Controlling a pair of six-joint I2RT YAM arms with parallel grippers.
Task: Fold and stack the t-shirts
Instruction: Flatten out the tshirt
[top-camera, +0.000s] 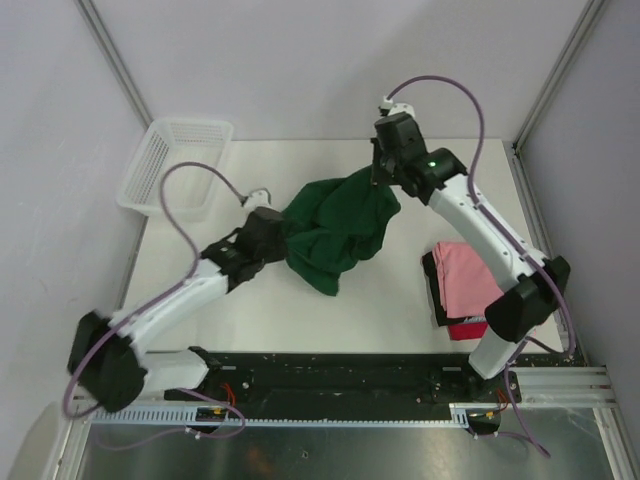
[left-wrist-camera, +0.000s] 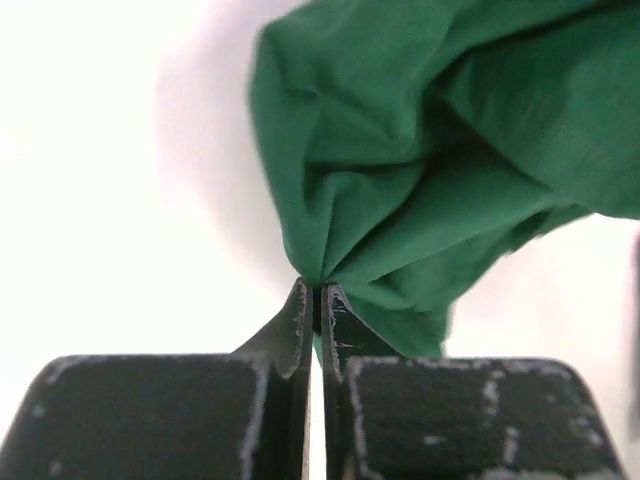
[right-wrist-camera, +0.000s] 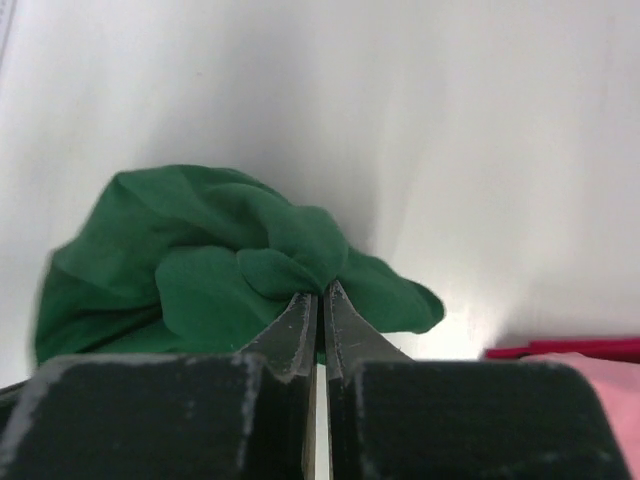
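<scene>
Left pincer (left-wrist-camera: 313, 292) raised, tight on t-shirt (left-wrist-camera: 400, 150)

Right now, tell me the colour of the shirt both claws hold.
Plain dark green; the shirt shows best in the left wrist view.

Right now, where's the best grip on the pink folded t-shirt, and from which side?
The pink t-shirt lies flat, a folded rectangle on the red t-shirt. The right arm crosses its right side, so likely pinch the left long edge, coming in from the left over the table.
</scene>
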